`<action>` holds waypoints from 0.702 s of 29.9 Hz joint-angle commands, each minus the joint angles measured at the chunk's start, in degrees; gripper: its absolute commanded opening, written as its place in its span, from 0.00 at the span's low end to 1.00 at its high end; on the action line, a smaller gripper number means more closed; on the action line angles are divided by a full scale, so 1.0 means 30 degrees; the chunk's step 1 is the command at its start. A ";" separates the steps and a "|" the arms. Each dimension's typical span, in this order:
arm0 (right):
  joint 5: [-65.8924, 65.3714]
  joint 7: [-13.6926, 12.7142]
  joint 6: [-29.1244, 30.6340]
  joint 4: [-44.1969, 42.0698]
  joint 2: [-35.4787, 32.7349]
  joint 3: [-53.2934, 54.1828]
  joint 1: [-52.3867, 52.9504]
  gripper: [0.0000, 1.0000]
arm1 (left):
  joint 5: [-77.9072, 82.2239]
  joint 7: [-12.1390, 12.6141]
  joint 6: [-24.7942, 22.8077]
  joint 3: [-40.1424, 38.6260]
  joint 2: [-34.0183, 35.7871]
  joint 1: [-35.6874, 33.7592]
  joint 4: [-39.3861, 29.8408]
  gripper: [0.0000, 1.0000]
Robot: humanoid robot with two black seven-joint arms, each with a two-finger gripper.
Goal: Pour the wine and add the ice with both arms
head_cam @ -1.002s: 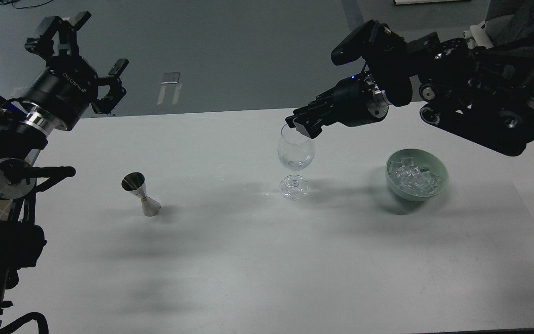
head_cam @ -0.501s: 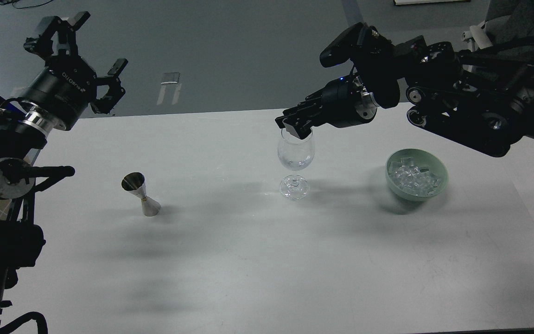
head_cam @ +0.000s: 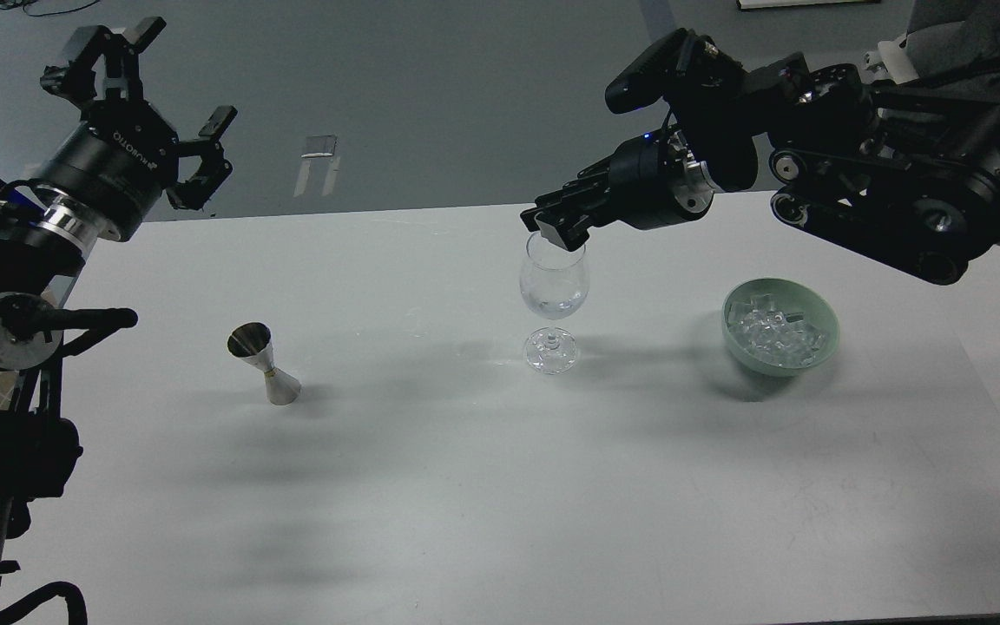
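A clear wine glass (head_cam: 555,286) stands mid-table with a little wine (head_cam: 555,305) in the bottom of its bowl. My right gripper (head_cam: 556,234) hangs right over the glass rim, its fingers drawn together; I cannot make out a cube between them. The ice (head_cam: 773,334) is heaped in a pale green bowl (head_cam: 826,318) to the right of the glass. My left gripper (head_cam: 157,82) is open and empty, held high beyond the table's far left edge. A steel jigger (head_cam: 264,363) stands on the table left of the glass.
The white table (head_cam: 465,486) spreads wide toward me in front of the glass. The right arm's bulky links (head_cam: 891,200) hang over the far right, above the bowl. Grey floor lies beyond the far edge.
My right gripper has stayed at the glass rim, barely moving. The left gripper has stayed in place. Glass, jigger and bowl have not moved.
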 commanded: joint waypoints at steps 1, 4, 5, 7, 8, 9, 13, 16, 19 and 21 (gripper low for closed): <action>0.0233 0.0003 0.0011 0.0003 -0.0063 -0.0026 -0.0022 0.51 | 0.0000 0.0000 0.0010 -0.0021 0.0004 0.0009 -0.0001 0.98; 0.0411 0.0032 0.0040 0.0032 -0.0063 -0.0026 -0.0022 0.55 | 0.0000 0.0000 0.0010 -0.0021 0.0004 -0.0020 -0.0001 0.98; 0.0411 0.0032 0.0011 0.0032 -0.0063 -0.0055 -0.0022 0.59 | 0.0000 0.0000 0.0010 -0.0021 0.0033 -0.0020 -0.0001 0.98; 0.0411 0.0032 0.0040 0.0032 -0.0063 -0.0026 -0.0022 0.66 | 0.0000 0.0000 0.0010 -0.0021 0.0034 -0.0020 -0.0001 0.98; 0.0411 0.0032 0.0011 0.0032 -0.0063 -0.0026 -0.0022 0.70 | 0.0000 0.0000 -0.0019 -0.0021 0.0034 -0.0020 0.0028 0.98; 0.0411 0.0032 0.0011 0.0032 -0.0063 -0.0026 -0.0022 0.72 | 0.0000 0.0000 0.0010 -0.0021 0.0034 -0.0020 0.0028 0.98; 0.0440 0.0003 0.0011 0.0062 -0.0063 -0.0055 -0.0022 0.67 | 0.0000 0.0000 -0.0019 -0.0021 0.0034 -0.0020 0.0028 0.98; 0.0440 0.0032 0.0040 0.0033 -0.0092 -0.0056 0.0007 0.52 | 0.0000 0.0000 0.0010 -0.0021 0.0034 -0.0020 0.0028 0.98; 0.0440 0.0090 0.0040 0.0062 -0.0238 -0.0085 -0.0022 0.44 | 0.0000 0.0000 0.0010 -0.0021 0.0034 -0.0020 0.0028 0.98; 0.0411 0.0323 0.0186 0.0091 -0.0326 -0.0114 -0.0022 0.33 | 0.0000 0.0000 0.0010 -0.0021 0.0034 -0.0049 0.0028 0.98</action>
